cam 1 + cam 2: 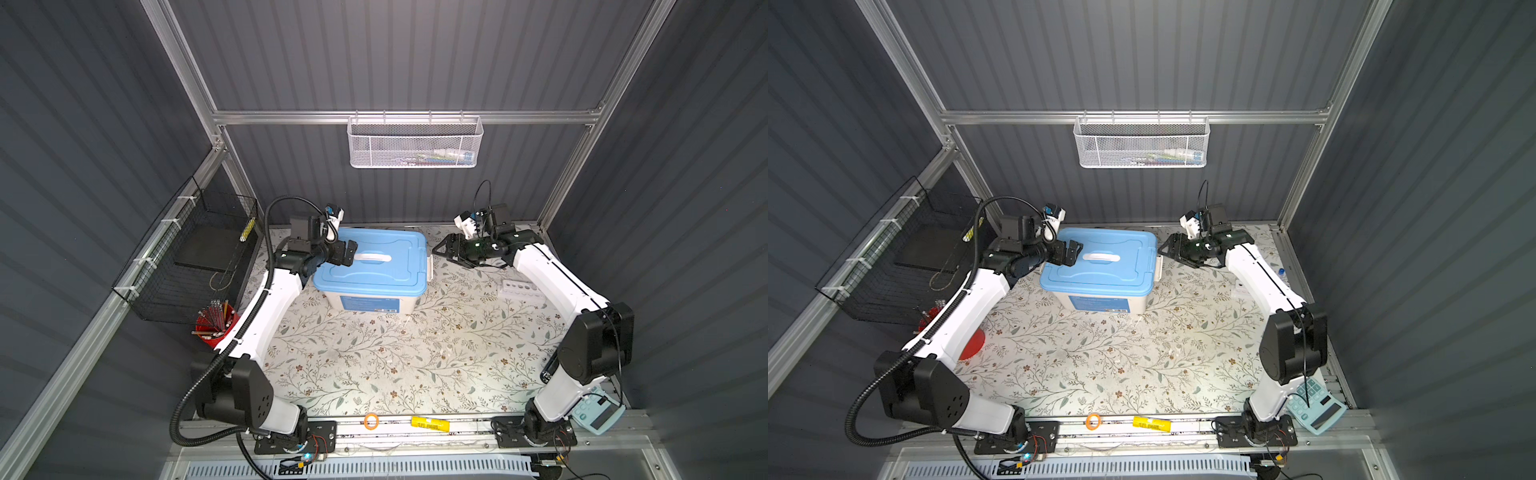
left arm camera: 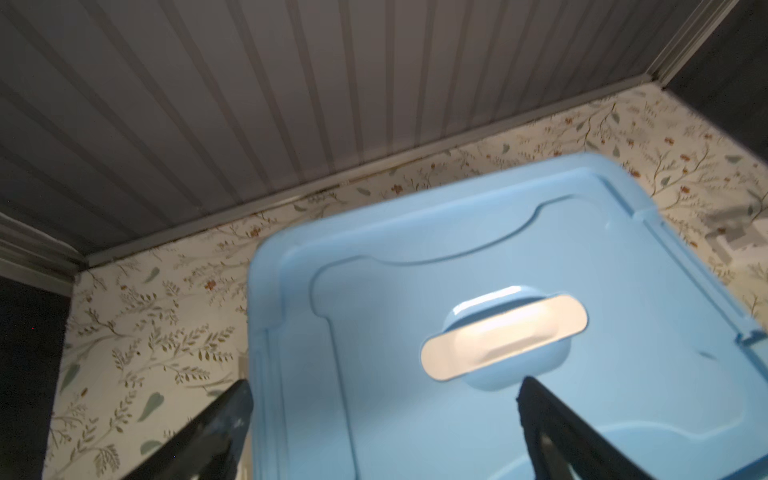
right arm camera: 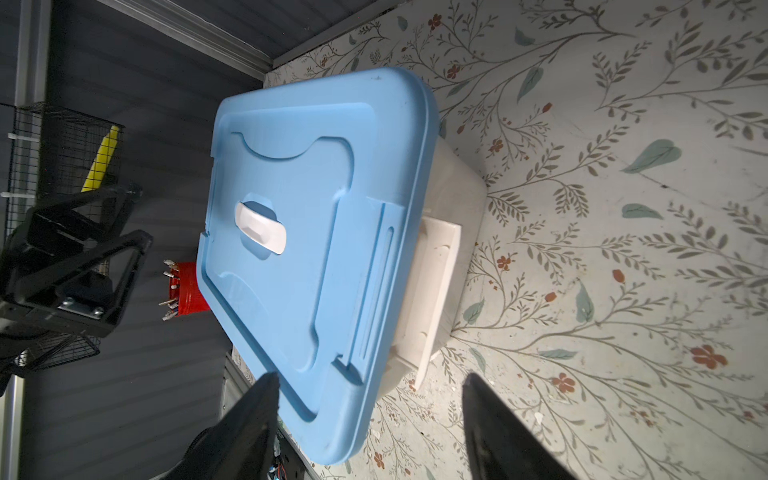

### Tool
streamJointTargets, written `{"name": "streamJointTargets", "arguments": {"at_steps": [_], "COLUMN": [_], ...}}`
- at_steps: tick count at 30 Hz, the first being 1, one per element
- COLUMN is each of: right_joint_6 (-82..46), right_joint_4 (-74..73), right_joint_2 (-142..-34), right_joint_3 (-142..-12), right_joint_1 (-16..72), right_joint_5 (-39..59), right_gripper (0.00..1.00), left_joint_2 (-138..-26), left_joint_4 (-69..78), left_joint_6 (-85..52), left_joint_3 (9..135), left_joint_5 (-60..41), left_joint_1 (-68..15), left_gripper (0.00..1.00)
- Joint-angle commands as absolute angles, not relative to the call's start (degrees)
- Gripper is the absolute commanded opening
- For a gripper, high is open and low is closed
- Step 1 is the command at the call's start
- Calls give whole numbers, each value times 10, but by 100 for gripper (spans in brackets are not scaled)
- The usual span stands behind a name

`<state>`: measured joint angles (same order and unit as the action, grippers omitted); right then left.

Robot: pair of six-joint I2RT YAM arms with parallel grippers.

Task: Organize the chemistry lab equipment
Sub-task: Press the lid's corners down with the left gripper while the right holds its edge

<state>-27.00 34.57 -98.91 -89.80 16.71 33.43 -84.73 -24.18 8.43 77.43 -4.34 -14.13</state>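
Observation:
A white box with a pale blue lid (image 1: 395, 274) (image 1: 1108, 278) stands shut at the back middle of the table, white handle on top. My left gripper (image 1: 348, 253) (image 2: 384, 386) hovers open over the lid's left part, next to the handle (image 2: 503, 332), with nothing between its fingers. Beside the box's white side latch (image 3: 436, 270), my right gripper (image 1: 434, 251) (image 3: 370, 378) stands open and empty. The white holed rack (image 1: 521, 289) lies on the table by the right arm. A small blue-capped item (image 1: 1282, 272) peeks out behind that arm. Other lab equipment is out of view.
A red cup of pencils (image 1: 216, 326) stands at the left edge below a black wire basket (image 1: 195, 257). A white mesh basket (image 1: 415, 143) hangs on the back wall. A pale blue calculator (image 1: 598, 411), an orange ring (image 1: 371, 421) and a yellow item (image 1: 431, 424) lie at the front.

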Motion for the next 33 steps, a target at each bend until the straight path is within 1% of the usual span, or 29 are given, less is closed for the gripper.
{"name": "streamJointTargets", "arguments": {"at_steps": [1,5,10,24,32,33], "right_joint_6": [-244,-245,-250,-254,-272,-275], "right_joint_4": [387,392,382,275,226,201], "right_joint_2": [-1008,-1024,-1043,-1075,-1070,-1067], "right_joint_3": [-925,-930,-935,-885,-848,-838], "right_joint_1": [179,190,198,195,191,190], "right_joint_5": [303,285,274,336,366,369], "right_gripper": [73,78,80,80,78,78], "left_joint_2": [-855,-863,-870,-892,-899,-900], "left_joint_4": [-260,-251,-243,-244,-258,-259], "left_joint_6": [112,120,125,121,126,126], "left_joint_3": [762,748,741,744,757,759], "left_joint_5": [-1,7,5,-1,4,4], "left_joint_1": [-150,-153,-153,-164,-173,-175], "left_gripper": [100,100,100,99,98,99]}}
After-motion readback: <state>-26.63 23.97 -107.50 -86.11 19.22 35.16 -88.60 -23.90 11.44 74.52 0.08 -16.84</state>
